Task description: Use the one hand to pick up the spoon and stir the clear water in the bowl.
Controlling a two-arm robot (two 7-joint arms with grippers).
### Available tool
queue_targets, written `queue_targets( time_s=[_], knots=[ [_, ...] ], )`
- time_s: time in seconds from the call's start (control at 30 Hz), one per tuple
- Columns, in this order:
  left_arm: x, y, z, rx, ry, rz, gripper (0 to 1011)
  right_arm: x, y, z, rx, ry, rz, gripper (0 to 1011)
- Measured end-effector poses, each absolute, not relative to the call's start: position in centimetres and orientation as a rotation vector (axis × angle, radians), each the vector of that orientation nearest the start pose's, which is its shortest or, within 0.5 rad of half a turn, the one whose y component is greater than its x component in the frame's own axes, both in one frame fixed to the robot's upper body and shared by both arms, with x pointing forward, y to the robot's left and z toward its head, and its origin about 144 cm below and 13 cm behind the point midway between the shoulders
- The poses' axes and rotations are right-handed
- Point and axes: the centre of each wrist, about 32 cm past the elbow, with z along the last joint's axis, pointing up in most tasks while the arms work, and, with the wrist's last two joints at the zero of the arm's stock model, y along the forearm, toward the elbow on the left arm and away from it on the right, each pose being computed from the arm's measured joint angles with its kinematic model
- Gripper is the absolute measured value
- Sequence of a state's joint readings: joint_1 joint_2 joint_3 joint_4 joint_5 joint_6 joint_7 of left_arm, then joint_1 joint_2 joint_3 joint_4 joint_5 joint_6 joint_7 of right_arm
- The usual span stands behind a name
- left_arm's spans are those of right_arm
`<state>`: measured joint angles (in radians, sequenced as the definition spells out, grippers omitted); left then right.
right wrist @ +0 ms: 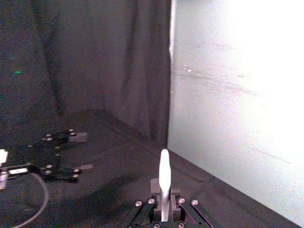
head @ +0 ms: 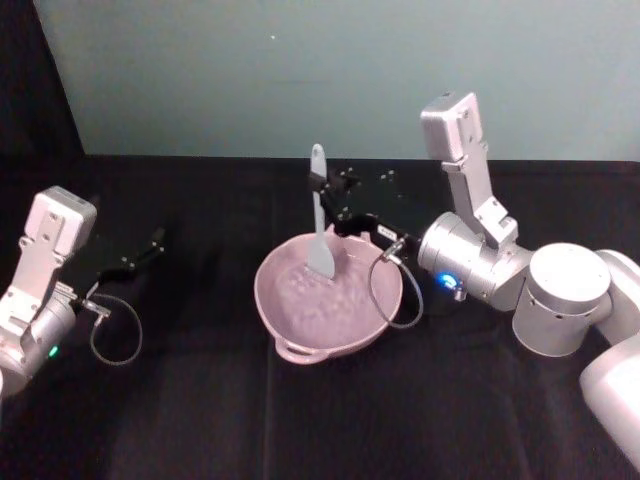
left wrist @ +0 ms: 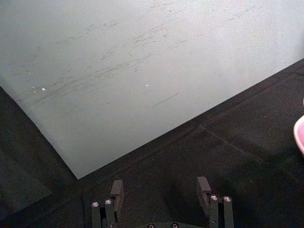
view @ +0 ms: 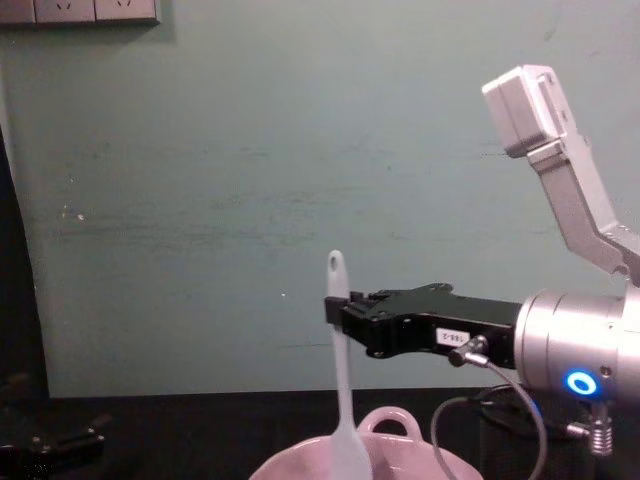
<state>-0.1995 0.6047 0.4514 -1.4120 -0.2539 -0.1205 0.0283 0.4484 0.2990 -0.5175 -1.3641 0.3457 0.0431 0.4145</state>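
Observation:
The white spoon [head: 319, 222] stands nearly upright, its broad head dipped into the water of the pale pink bowl [head: 285, 320] at table centre. My right gripper [head: 322, 192] is shut on the upper part of the spoon's handle, reaching in from the right above the bowl's far rim. In the chest view the spoon [view: 342, 390] hangs from the right gripper [view: 335, 305] down into the bowl [view: 400, 455]. The right wrist view shows the handle tip [right wrist: 164, 178] sticking out between the shut fingers. My left gripper [head: 155, 243] rests open at the far left, away from the bowl.
A black cloth covers the table [head: 200, 420]. A pale green wall [head: 300, 70] stands close behind it. Loose cables loop beside each wrist, one [head: 400, 295] hanging at the bowl's right rim.

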Motion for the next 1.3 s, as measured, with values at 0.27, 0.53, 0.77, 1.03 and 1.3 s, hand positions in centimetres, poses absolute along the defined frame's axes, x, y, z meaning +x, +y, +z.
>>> queue_targets(
  time_s=[0.27, 0.53, 0.77, 1.03, 1.3],
  knots=[
    [48.9, 31.0, 114.0, 0.304, -0.285, 1.248, 1011, 55.2, -20.3, 121.1, -0.071, -0.124, -0.797, 110],
    [48.9, 31.0, 114.0, 0.304, -0.285, 1.248, 1011, 53.4, -21.6, 121.4, -0.106, -0.110, -0.769, 110],
    [48.9, 31.0, 114.0, 0.305, -0.285, 1.248, 1011, 51.9, -21.2, 121.1, -0.088, -0.072, -0.712, 110],
    [48.9, 31.0, 114.0, 0.304, -0.285, 1.248, 1011, 51.8, -19.4, 120.9, -0.044, -0.063, -0.660, 110],
    [48.9, 31.0, 114.0, 0.305, -0.285, 1.248, 1011, 54.2, -18.1, 119.8, -0.011, -0.099, -0.708, 110]
  ],
)
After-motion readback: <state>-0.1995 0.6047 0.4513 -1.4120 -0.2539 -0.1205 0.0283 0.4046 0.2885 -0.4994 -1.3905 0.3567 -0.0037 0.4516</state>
